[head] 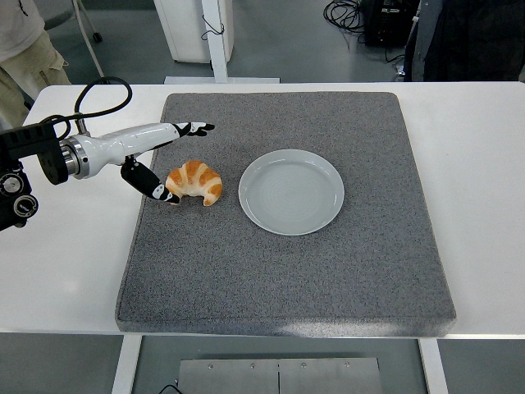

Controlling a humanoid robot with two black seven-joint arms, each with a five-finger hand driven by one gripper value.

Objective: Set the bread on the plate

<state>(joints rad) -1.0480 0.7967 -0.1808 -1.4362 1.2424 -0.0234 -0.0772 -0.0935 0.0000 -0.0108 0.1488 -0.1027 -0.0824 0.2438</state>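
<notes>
In the head view, your left hand reaches in from nine o'clock and sits spread around the golden-brown, crescent-shaped croissant. The fingers stretch out past the pastry's far side at about eleven o'clock, and the thumb angles down to touch or nearly touch its left end. Nothing is gripped; the hand is released and bracketing the bread. The croissant lies on the grey, speckled foam mat, just beside the round pale-grey ceramic plate, which sits at three o'clock from it and holds nothing. Your right arm does not appear.

By my reading you are at the reach-and-grasp step, with the lift and transfer not yet begun. The next move calls for closing fingers and thumb gently across the pastry's body, since a soft, flaky thing will likely crush or roll if pinched at one tip. Then carry it toward three o'clock and set it down inside the rim.

Count: one croissant, one plate, one mat, one white table.
</notes>
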